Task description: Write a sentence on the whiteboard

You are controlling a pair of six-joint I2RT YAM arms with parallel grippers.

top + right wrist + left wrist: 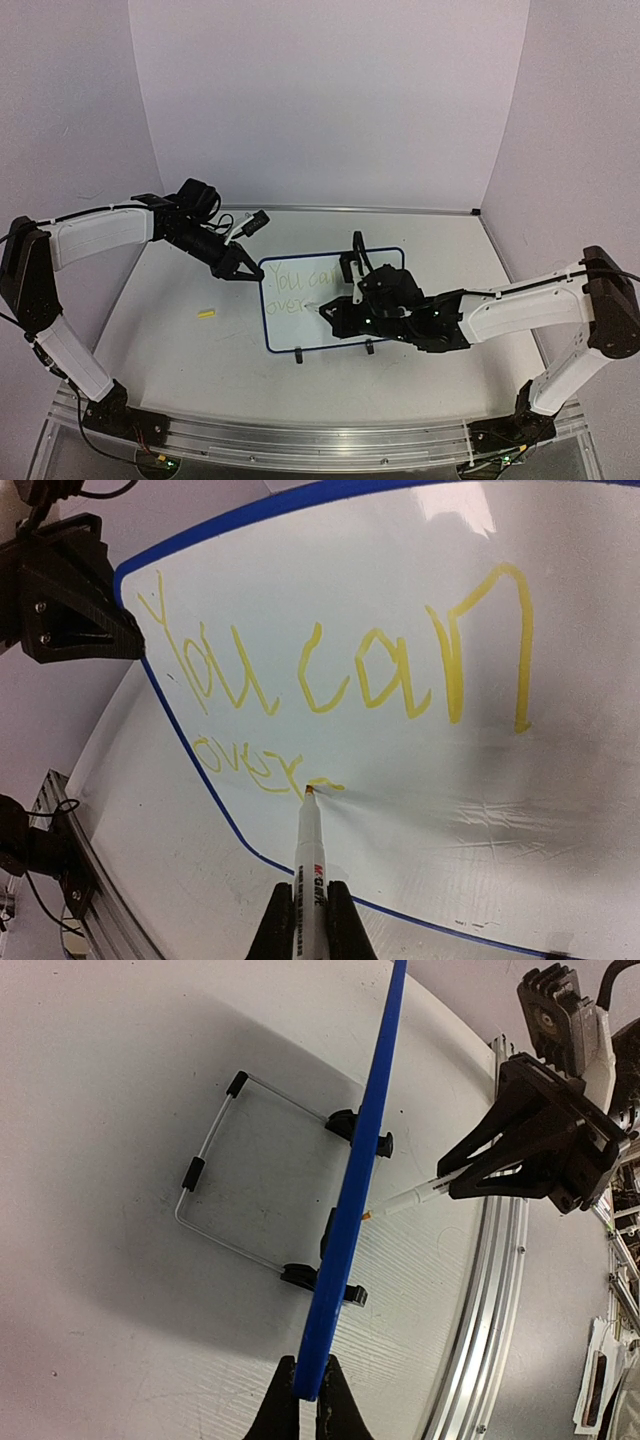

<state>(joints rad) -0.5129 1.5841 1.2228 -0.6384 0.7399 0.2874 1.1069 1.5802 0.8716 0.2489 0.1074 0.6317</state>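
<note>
The whiteboard (300,328), blue-framed, stands tilted on a wire stand at the table's middle. My left gripper (308,1395) is shut on its blue edge (355,1210) at the upper left corner. The sentence (340,670) is in yellow: "You can" on top, "over" and a short fresh stroke below. My right gripper (308,920) is shut on a white marker (308,845). The marker's tip touches the board just right of "over". From above, the right gripper (335,312) hangs over the board's lower middle.
A small yellow cap (207,313) lies on the table left of the board. The wire stand (215,1210) juts out behind the board. An aluminium rail (300,435) runs along the near edge. White walls close in the back and sides.
</note>
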